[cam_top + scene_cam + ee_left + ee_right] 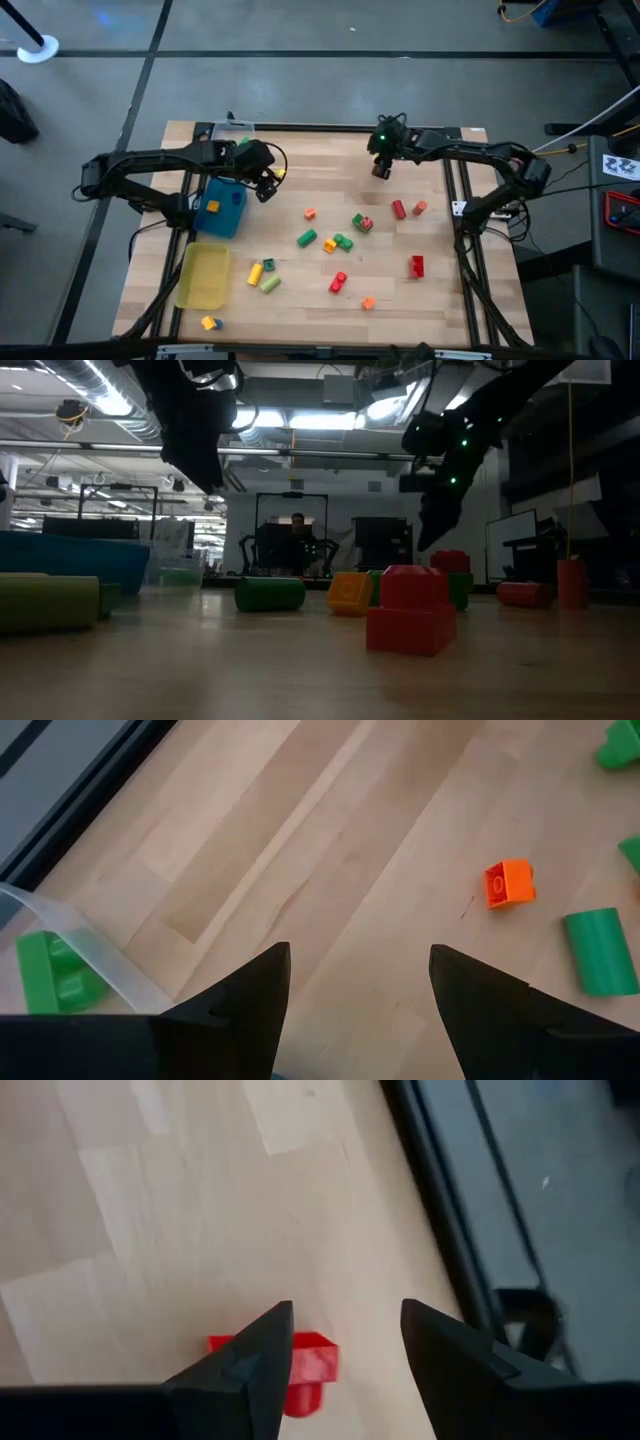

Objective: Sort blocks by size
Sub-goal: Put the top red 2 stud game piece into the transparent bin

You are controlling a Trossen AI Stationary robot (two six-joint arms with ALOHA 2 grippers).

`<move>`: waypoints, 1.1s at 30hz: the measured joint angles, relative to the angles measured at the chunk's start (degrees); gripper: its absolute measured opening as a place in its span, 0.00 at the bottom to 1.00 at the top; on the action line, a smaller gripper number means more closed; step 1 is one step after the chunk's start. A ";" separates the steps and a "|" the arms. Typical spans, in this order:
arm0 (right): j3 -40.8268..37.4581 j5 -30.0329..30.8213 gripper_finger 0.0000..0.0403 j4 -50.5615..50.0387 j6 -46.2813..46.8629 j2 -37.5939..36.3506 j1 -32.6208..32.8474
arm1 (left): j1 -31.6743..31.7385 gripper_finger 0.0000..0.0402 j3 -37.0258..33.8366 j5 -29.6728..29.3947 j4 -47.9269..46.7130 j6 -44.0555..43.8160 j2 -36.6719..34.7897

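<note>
Right gripper (335, 1342) jaws parted, empty; red block (300, 1365) lies just below-ahead, between them. Left gripper (360, 982) released, farther off.

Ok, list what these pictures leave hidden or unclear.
- Clear tray, high view: the left arm covers most of it; contents unreadable.
- Red block, right wrist view: the right hand hides part of it.
- Green brick, left wrist view: blurred behind the clear wall.
- Person, low view: too dim and small.

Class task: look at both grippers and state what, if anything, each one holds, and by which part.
Nothing is held. The left gripper is open over bare wood near the blue tray; the right gripper is open above the table, with nothing between its fingers.
</note>
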 joint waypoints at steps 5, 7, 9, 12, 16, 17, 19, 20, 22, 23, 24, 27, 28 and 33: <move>0.02 -0.06 0.47 0.04 4.88 3.42 0.00 | 0.00 0.56 -0.02 0.00 -0.04 -0.02 0.00; 0.02 0.07 0.47 -0.09 6.14 4.20 0.00 | 0.00 0.56 -0.02 0.00 -0.04 0.00 0.00; 0.02 0.96 0.47 -0.36 7.28 4.46 0.02 | 0.00 0.56 -0.02 0.00 -0.04 -0.01 0.00; 0.02 2.44 0.47 -0.23 9.18 4.42 0.00 | 0.00 0.56 -0.02 0.00 -0.04 -0.02 0.00; 0.02 3.51 0.47 -1.09 11.74 4.42 0.06 | 0.00 0.56 -0.04 0.00 -0.05 -0.02 0.00; 0.02 3.49 0.47 -1.79 12.50 4.42 0.04 | 0.00 0.56 -0.04 0.00 -0.04 -0.01 0.00; 0.02 3.51 0.47 -3.07 13.99 4.42 0.04 | 0.00 0.56 -0.04 0.00 -0.04 0.00 0.02; 0.02 3.49 0.47 -3.67 14.55 4.42 0.07 | 0.00 0.56 -0.04 0.00 -0.04 -0.02 0.02; -0.22 3.50 0.47 -3.83 15.58 4.42 0.08 | 0.00 0.56 -0.04 0.00 -0.05 0.00 0.02; -0.49 3.52 0.47 -3.51 15.75 4.42 0.43 | 0.00 0.56 -0.04 0.00 -0.04 0.00 0.02; -0.77 3.71 0.47 -2.97 15.81 4.42 0.72 | 0.00 0.56 -0.04 0.00 -0.04 -0.02 0.02; -1.20 5.23 0.47 -0.91 15.85 4.42 1.59 | 0.00 0.56 -0.04 0.00 -0.07 -0.01 0.03; -1.26 5.62 0.47 -0.06 15.85 4.42 1.67 | 0.00 0.56 -0.04 0.00 -0.04 0.00 0.04; -1.29 6.48 0.47 1.24 17.36 4.42 1.93 | 0.00 0.56 -0.07 0.00 -0.09 0.00 0.04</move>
